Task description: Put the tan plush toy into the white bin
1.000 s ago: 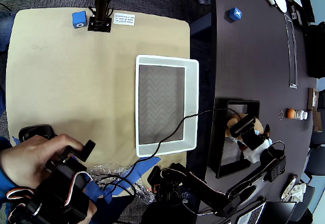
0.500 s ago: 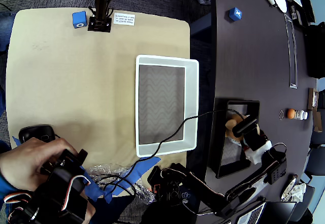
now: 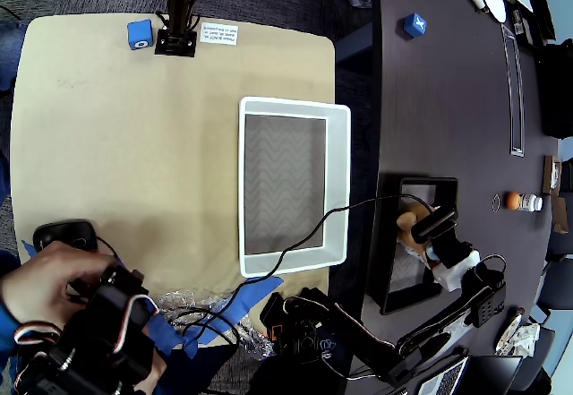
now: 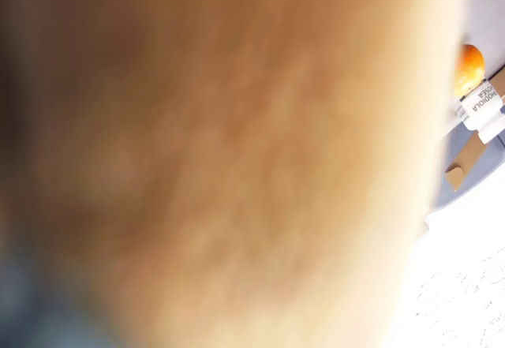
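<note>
- Jaws (image 3: 428, 227) are down in the black tray (image 3: 387, 261) on the dark desk (image 3: 448, 99), right over the tan plush toy (image 3: 407, 226). Can't tell whether they're apart or clamped on it; the black finger hides the contact.
- Wrist view is a tan blur (image 4: 221, 159), so the plush sits right against the lens. No help for checking the hold.
- Risk 1: soft rounded body, so a shallow pinch on fur alone would likely slip out on the lift and drop back in the tray or onto the dark desk.
- Risk 2: a black cable (image 3: 313, 225) runs from the arm across the white bin (image 3: 338, 180), over its near-right corner. It could snag or drag the bin when the arm swings over.
- Risk 3: the tray wall stands between toy and bin. A low carry could clip it, or the bin's rim.
- The white bin stands on the tan desk (image 3: 134, 144) at its right edge, grey zigzag floor bare. The toy is well apart from it, on the other desk.
- Other stuff: blue cube (image 3: 140, 34) and a black bracket (image 3: 175, 42) at the tan desk's far edge, with a white label (image 3: 219, 33) beside them. Second blue cube (image 3: 414, 25) on the dark desk's far side, and an orange-topped bottle (image 3: 521, 201) near its right edge. None of it sits between tray and bin.
</note>
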